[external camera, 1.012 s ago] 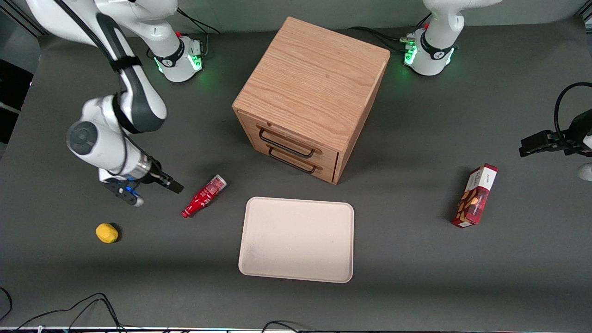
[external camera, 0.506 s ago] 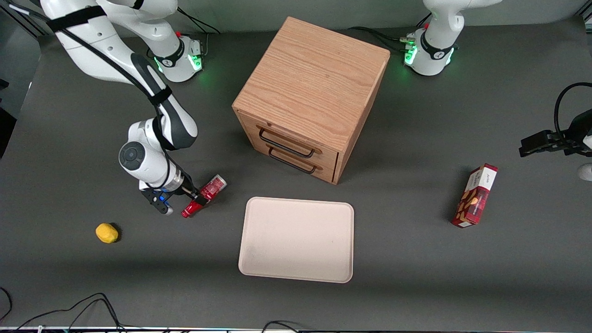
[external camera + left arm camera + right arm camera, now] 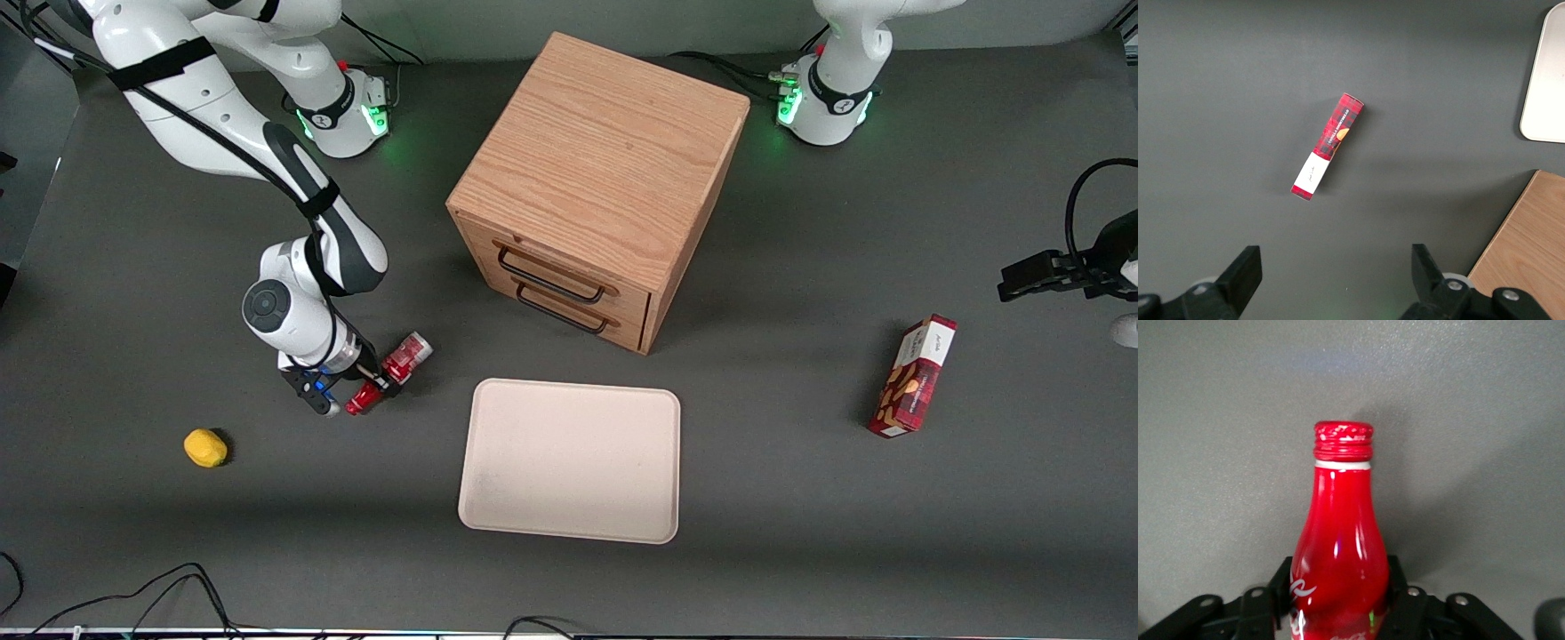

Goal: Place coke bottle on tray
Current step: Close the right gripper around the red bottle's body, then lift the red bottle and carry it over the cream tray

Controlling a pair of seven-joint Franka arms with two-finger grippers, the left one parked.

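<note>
The right arm's end effector (image 3: pixel 378 384) straddles the coke bottle (image 3: pixel 392 372), which lies on its side on the dark worktop (image 3: pixel 800 533), near the cream tray (image 3: pixel 570 460) but apart from it. In the wrist view the black fingers (image 3: pixel 1397 597) press against the bottle's (image 3: pixel 1340 540) lower body, apparently gripping it, the cap pointing away. The glossy, rigid shell looks slick and likely to roll; it seems light enough for one pinch. A hold on the wider body, as here, appears safer than the tapering neck. A wooden drawer cabinet (image 3: pixel 597 187) stands close by.
</note>
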